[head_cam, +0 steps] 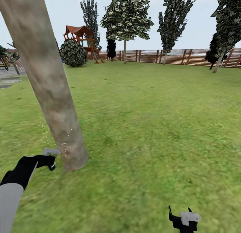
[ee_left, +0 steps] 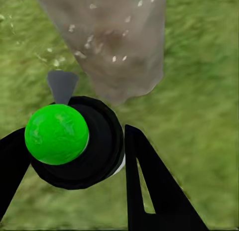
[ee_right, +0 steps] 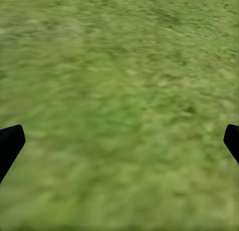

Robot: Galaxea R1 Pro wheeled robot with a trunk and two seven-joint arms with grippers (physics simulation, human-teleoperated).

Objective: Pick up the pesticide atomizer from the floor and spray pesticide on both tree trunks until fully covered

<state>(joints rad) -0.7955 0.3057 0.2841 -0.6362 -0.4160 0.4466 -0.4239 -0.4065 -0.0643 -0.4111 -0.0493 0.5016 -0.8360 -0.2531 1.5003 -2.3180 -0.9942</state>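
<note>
Grass (head_cam: 150, 126) spreads across the garden to a brown slatted fence (head_cam: 174, 57) at the far edge, with a red-roofed play tower (head_cam: 82, 42) and a round dark shrub (head_cam: 73, 53) beside it. Several leafy trees stand along the fence line.

Close at the left of the head view, a thick grey-brown tree trunk (head_cam: 47, 79) rises at a slant from the lawn, slightly flared at its base. Pale specks dot its lower part and hang in the air just beside it.

Low at the left, the left claw (head_cam: 47, 159) is clamped on the pesticide atomizer (head_cam: 50, 152), whose light-grey cap points at the foot of the trunk, very near it but apart. From the left wrist view, the black fingers (ee_left: 149, 186) grip either side of the dark round body of the atomizer (ee_left: 92, 146), a bright green dot sits on its top, and a grey nozzle tab faces the speckled trunk (ee_left: 119, 47).

At the bottom right of the head view, the right claw (head_cam: 184, 219) hangs over bare grass. In the right wrist view its two black fingertips (ee_right: 10, 144) stand wide apart with nothing between them but lawn (ee_right: 119, 111).
</note>
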